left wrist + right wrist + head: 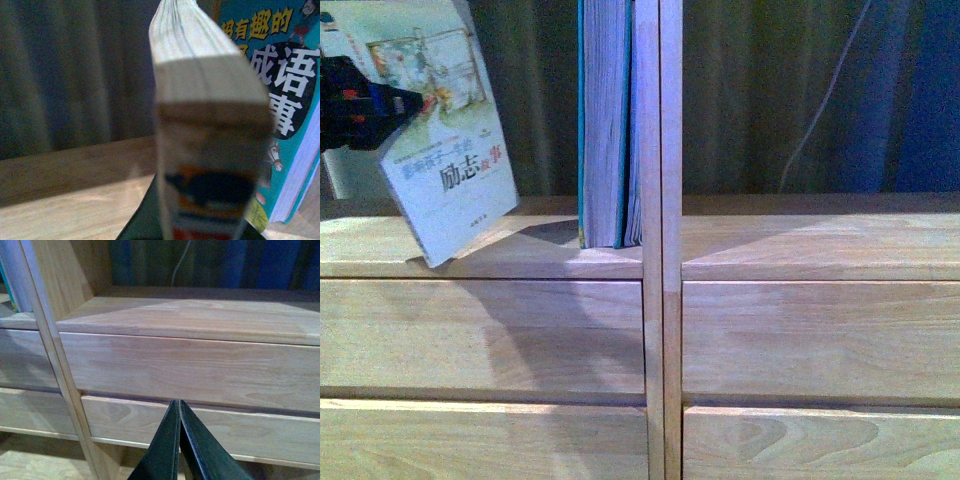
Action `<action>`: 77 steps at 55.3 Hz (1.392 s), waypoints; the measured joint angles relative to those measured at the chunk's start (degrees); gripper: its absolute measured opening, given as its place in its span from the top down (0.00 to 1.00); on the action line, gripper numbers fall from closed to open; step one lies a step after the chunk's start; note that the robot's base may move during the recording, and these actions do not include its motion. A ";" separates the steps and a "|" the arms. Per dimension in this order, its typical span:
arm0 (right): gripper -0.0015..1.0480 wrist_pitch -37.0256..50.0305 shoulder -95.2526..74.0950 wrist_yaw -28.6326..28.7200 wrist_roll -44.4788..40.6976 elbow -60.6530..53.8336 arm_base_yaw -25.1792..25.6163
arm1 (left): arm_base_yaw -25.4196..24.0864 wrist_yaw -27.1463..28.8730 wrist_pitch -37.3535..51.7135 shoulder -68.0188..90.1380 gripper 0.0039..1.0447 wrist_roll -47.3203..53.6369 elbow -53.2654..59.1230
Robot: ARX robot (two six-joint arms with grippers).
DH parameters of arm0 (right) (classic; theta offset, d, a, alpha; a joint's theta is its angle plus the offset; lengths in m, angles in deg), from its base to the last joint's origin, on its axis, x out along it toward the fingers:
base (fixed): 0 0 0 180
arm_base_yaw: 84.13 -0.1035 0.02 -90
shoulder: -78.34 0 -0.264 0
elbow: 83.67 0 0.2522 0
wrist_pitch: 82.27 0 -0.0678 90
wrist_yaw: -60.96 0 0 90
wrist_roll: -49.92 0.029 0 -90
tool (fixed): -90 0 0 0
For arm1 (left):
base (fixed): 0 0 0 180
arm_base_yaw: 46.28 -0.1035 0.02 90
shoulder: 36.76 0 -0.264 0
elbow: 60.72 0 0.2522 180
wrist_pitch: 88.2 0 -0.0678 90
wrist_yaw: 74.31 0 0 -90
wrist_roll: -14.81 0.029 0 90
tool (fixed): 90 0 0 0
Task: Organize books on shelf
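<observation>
My left gripper (380, 105) is shut on the thin pale paperback (440, 150), which tilts with its lower corner near the left compartment's floor of the light wood shelf (652, 250). In the left wrist view the paperback (205, 100) fills the middle, edge-on and blurred. The thick teal-green book (605, 120) stands upright against the central divider, a gap to the right of the paperback; its cover (285, 75) appears in the left wrist view. My right gripper (178, 405) is shut on nothing, in front of the right column's drawer fronts (200, 370).
Plain drawer fronts (480, 335) run under both compartments. A dark curtain (770, 90) and a pale cable (820, 100) hang behind the open back of the right compartment.
</observation>
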 joint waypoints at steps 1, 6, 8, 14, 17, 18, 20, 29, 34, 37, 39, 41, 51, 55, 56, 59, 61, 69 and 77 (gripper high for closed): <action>0.97 -0.11 0.17 0.00 0.00 -0.07 0.00 | 0.11 0.15 -0.13 0.33 0.94 0.17 -0.37; 0.97 -1.09 1.81 0.00 0.00 -0.72 0.00 | 0.81 2.01 -0.92 2.97 0.94 1.42 -3.10; 0.97 -1.51 2.32 0.00 0.00 -0.94 0.00 | 1.05 2.45 -1.25 3.76 0.94 1.79 -4.13; 0.97 -2.93 4.31 0.00 0.00 -1.64 0.00 | 2.16 3.91 -2.01 5.99 0.94 2.93 -6.88; 0.97 -3.41 5.33 0.00 0.00 -1.95 0.00 | 3.02 4.66 -2.21 6.97 0.94 3.82 -8.11; 0.97 -2.84 5.66 0.00 0.00 -2.38 0.00 | 3.34 4.94 -2.36 7.23 0.94 4.07 -8.48; 0.97 -2.67 6.21 0.02 -0.04 -3.06 0.00 | 3.87 5.46 -2.49 7.58 0.94 4.81 -8.96; 0.97 -4.39 8.48 -0.02 -0.02 -3.06 0.00 | 6.43 8.17 -2.91 9.16 0.94 7.56 -10.75; 0.97 -5.68 9.68 -0.07 -0.02 -3.06 0.00 | 8.13 9.27 -2.91 9.84 0.94 9.11 -11.43; 0.97 -6.38 10.36 -0.04 -0.02 -3.04 0.00 | 9.09 9.86 -2.91 10.23 0.94 9.90 -11.76; 0.97 -6.80 10.78 -0.04 -0.02 -3.04 0.00 | 9.68 10.19 -2.91 10.47 0.94 10.54 -12.00; 0.97 -7.19 11.13 -0.04 -0.02 -3.04 0.00 | 10.23 10.51 -2.91 10.82 0.94 11.04 -12.31; 0.97 -17.20 20.13 -0.11 -0.04 -3.04 0.00 | 12.66 11.82 -2.60 12.11 0.94 12.85 -13.33; 0.97 -17.44 21.14 -0.09 -0.04 -3.04 0.00 | 13.57 12.46 -2.43 12.37 0.94 13.38 -13.66; 0.97 -17.49 21.16 -0.09 -0.04 -3.04 0.00 | 13.68 12.50 -2.43 12.44 0.94 13.38 -13.75; 0.97 -17.55 21.20 0.00 -0.02 -3.04 0.00 | 14.19 12.70 -2.40 12.72 0.94 13.40 -14.25; 0.97 -17.62 21.22 -0.07 -0.04 -3.04 0.00 | 14.34 12.83 -2.38 12.92 0.94 13.35 -14.53; 0.97 -17.64 21.29 -0.07 -0.04 -3.04 0.00 | 14.36 13.05 -2.29 13.29 0.94 13.53 -15.04; 0.97 -17.64 21.29 -0.04 -0.04 -3.04 0.00 | 14.27 13.05 -1.33 13.75 0.94 13.81 -15.08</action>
